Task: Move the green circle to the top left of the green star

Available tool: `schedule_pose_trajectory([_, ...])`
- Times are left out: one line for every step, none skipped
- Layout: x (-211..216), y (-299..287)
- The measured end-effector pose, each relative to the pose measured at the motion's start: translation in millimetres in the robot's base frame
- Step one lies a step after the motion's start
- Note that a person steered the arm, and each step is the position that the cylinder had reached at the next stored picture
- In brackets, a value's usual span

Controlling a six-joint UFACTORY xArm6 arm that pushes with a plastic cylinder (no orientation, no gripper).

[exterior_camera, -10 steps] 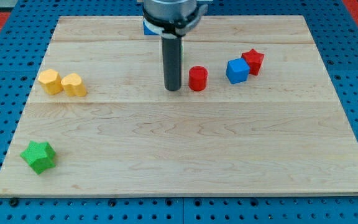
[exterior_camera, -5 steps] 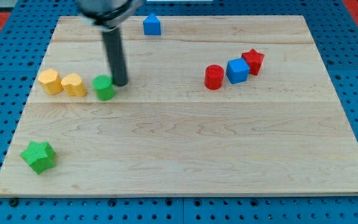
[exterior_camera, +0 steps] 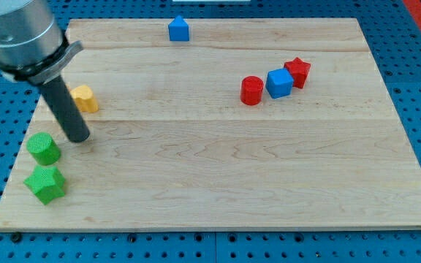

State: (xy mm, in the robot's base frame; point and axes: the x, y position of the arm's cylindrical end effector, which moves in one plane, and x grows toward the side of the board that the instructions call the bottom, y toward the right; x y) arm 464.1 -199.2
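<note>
The arm's grey housing (exterior_camera: 17, 33) runs off the view's top and left edges; its rod (exterior_camera: 64, 109) covers the left part of the yellow block (exterior_camera: 85, 98), so that block's shape cannot be made out; the small blue block (exterior_camera: 178, 29) is too small to name its shape.

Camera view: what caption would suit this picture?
My tip rests right of the green circle, which sits just above the green star.

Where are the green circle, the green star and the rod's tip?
green circle (exterior_camera: 44, 147), camera view, its top face.
green star (exterior_camera: 45, 182), camera view, its top face.
my tip (exterior_camera: 80, 137), camera view, the rod's very end, right of the circle.
</note>
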Motion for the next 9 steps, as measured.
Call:
schedule_pose_trajectory([2,-45])
schedule_pose_trajectory([50,-45])
schedule_pose_trajectory([50,-37])
schedule_pose_trajectory([26,-76])
schedule_pose_trajectory([42,-105])
schedule_pose_trajectory([77,-92])
schedule_pose_trajectory([79,-83])
schedule_pose_trajectory([56,-83])
schedule_pose_trajectory([24,-66])
